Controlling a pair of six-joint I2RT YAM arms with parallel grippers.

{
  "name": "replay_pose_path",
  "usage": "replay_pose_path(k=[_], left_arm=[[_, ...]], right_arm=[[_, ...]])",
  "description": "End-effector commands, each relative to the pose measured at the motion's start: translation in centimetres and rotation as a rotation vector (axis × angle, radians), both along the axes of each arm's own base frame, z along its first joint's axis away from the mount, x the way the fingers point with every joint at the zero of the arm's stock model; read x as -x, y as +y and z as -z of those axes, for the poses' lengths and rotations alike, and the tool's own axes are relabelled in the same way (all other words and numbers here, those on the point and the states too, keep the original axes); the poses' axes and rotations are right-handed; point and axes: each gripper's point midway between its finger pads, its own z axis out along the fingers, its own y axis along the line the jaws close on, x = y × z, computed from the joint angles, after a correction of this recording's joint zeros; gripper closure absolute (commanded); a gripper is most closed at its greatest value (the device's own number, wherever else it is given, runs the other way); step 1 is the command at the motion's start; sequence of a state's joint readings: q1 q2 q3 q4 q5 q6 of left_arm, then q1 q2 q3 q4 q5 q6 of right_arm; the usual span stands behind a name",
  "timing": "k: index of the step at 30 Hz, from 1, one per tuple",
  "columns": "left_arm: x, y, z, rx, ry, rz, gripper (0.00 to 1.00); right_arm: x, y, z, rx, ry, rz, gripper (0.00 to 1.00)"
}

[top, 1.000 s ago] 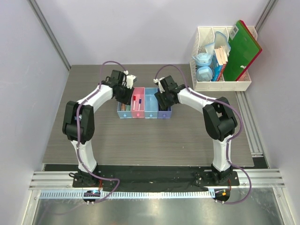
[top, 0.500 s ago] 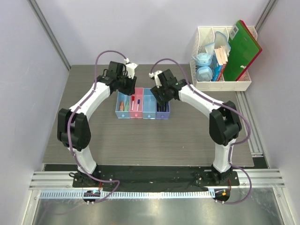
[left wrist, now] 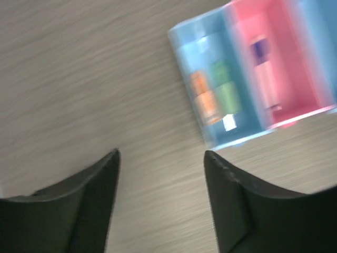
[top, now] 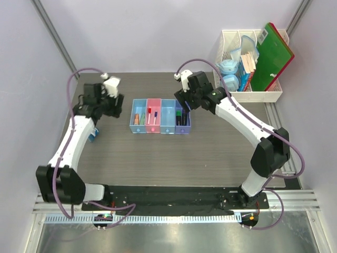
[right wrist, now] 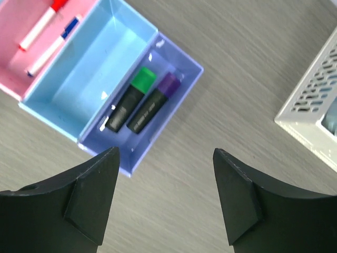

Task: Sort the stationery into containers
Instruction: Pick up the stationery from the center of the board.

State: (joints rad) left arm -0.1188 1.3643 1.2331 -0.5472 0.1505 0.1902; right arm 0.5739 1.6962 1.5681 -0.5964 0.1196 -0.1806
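Note:
The containers (top: 161, 130) are four joined bins in mid-table: light blue, pink, light blue, purple. The left blue bin holds an orange piece (left wrist: 202, 95) and a green piece (left wrist: 225, 89). Two thin white pens (right wrist: 46, 32) lie in the pink bin. Black markers with a green end (right wrist: 131, 97) and a purple end (right wrist: 155, 101) lie in the purple bin (right wrist: 179, 92). The other blue bin (right wrist: 84, 74) is empty. My left gripper (left wrist: 161, 155) is open over bare table, left of the bins. My right gripper (right wrist: 166, 153) is open, above the back end of the purple bin.
A white slotted rack (top: 251, 96) at the back right holds a green folder (top: 271, 55), books and blue items. A small blue object (top: 95, 136) lies on the table's left side, partly under my left arm.
My left arm swung left, away from the bins, and its jaws spread wider. My right gripper rose straight up from the purple bin and opened a little more.

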Motion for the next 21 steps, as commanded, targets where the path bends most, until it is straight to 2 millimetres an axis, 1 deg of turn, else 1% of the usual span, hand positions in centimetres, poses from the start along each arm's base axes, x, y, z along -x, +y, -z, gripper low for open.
replay_pose_path(k=[1,2,3,4,6,7,8,9,10,11,12,13,14,15,16,17,18,19,20,21], left_arm=[[3.6,9.6,2.4,-0.111,-0.007,-0.17,0.27],[4.3,10.3,2.8,-0.11,-0.013,-0.172,0.23],[5.5,10.4,3.6,-0.114,-0.023,-0.141,0.21],[6.1,11.5,4.0,-0.115,-0.027,-0.162,0.19],[7.6,11.9,4.9,-0.117,-0.039,-0.161,0.14],[8.1,12.5,5.2,-0.12,-0.048,-0.16,0.08],[8.4,12.7,5.2,-0.12,-0.067,-0.158,0.05],[9.2,12.9,5.8,-0.12,-0.075,-0.16,0.03],[9.4,13.4,5.6,-0.123,-0.106,-0.146,0.0],[9.7,13.4,5.8,-0.121,-0.114,-0.133,0.0],[10.2,13.4,6.7,-0.115,-0.11,-0.122,0.0],[10.5,14.1,6.6,-0.117,-0.128,-0.134,0.0],[10.5,13.9,6.7,-0.108,-0.144,-0.105,0.0],[10.7,14.0,7.2,-0.094,-0.14,-0.105,0.0],[10.9,15.0,7.6,-0.079,-0.133,-0.134,0.0],[10.7,14.7,7.4,-0.052,-0.157,-0.101,0.0],[10.8,15.0,7.7,-0.028,-0.158,-0.103,0.0],[11.0,16.2,7.8,-0.014,-0.165,-0.133,0.0],[10.8,16.6,8.4,0.022,-0.156,-0.136,0.0],[10.9,17.2,8.1,0.056,-0.177,-0.138,0.0]], right_arm=[[1.2,-2.6,-2.6,0.019,-0.064,-0.003,0.22],[1.4,-3.0,-2.4,0.034,-0.063,-0.013,0.22],[1.6,-3.3,-2.5,0.037,-0.066,-0.016,0.21],[1.9,-3.8,-2.7,0.041,-0.071,-0.014,0.2],[2.4,-4.3,-2.9,0.05,-0.077,-0.031,0.19],[2.8,-4.6,-2.8,0.054,-0.073,-0.036,0.18],[3.0,-4.8,-2.7,0.055,-0.072,-0.039,0.16],[3.3,-4.9,-2.5,0.065,-0.066,-0.05,0.16],[3.7,-5.1,-2.2,0.071,-0.059,-0.057,0.16],[3.9,-5.4,-2.0,0.081,-0.055,-0.057,0.16],[4.1,-5.7,-1.7,0.097,-0.048,-0.058,0.15],[4.2,-5.9,-1.5,0.107,-0.044,-0.056,0.15],[4.2,-6.2,-1.4,0.113,-0.041,-0.049,0.15],[4.3,-6.4,-1.3,0.118,-0.037,-0.047,0.15],[4.4,-6.5,-1.2,0.118,-0.033,-0.045,0.15],[4.5,-6.6,-1.2,0.116,-0.032,-0.042,0.15],[4.6,-6.7,-1.2,0.114,-0.028,-0.041,0.15],[4.6,-6.7,-1.2,0.111,-0.025,-0.038,0.15],[4.7,-6.7,-1.3,0.109,-0.026,-0.036,0.15],[4.7,-6.7,-1.3,0.11,-0.023,-0.036,0.15]])
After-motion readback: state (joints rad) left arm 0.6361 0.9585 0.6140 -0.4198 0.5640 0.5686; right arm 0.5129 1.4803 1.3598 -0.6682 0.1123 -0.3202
